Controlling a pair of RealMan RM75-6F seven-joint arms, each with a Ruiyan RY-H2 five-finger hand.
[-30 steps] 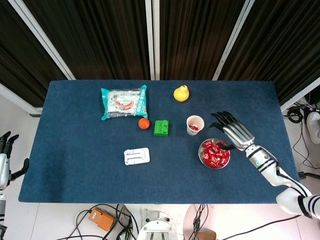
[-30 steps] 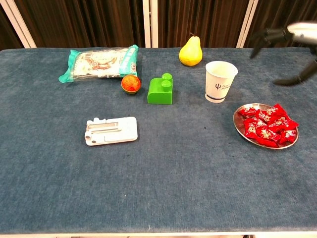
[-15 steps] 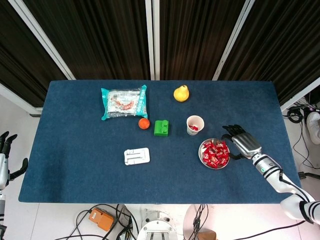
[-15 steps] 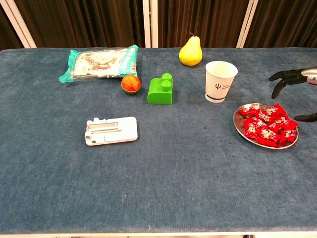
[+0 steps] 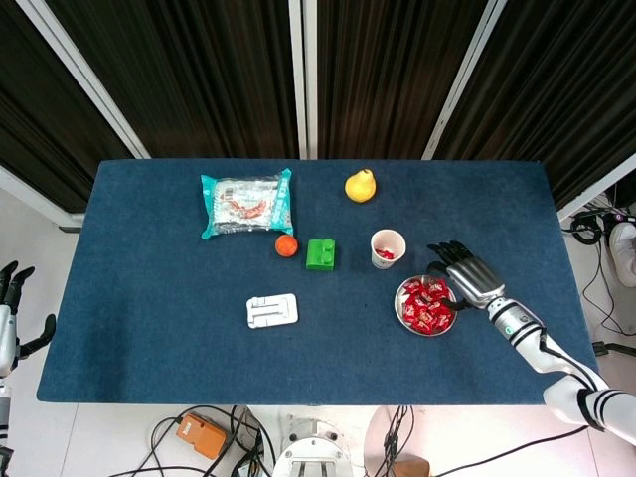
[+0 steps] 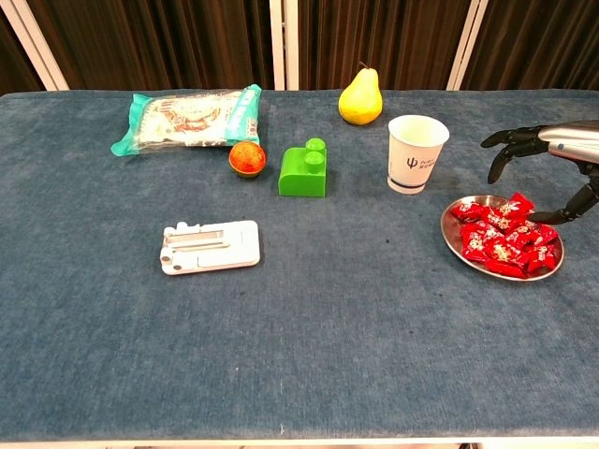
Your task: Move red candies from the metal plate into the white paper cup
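Note:
Red wrapped candies are heaped on the small metal plate at the table's right. Just behind and to the left of the plate stands the white paper cup, upright, with a red candy showing inside it in the head view. My right hand hovers at the plate's far right rim, its fingers apart and arched behind the plate and the thumb low beside the candies. Nothing is held in it. My left hand hangs off the table's left edge, fingers spread.
A green block, an orange ball, a yellow pear and a snack packet lie left of and behind the cup. A white flat stand lies nearer the front.
My right hand has come down from beside the cup, swung out to the right of the plate, then moved back left over the plate's rim. The cup looks unmoved, but the candies at the plate's back right have shifted slightly left.

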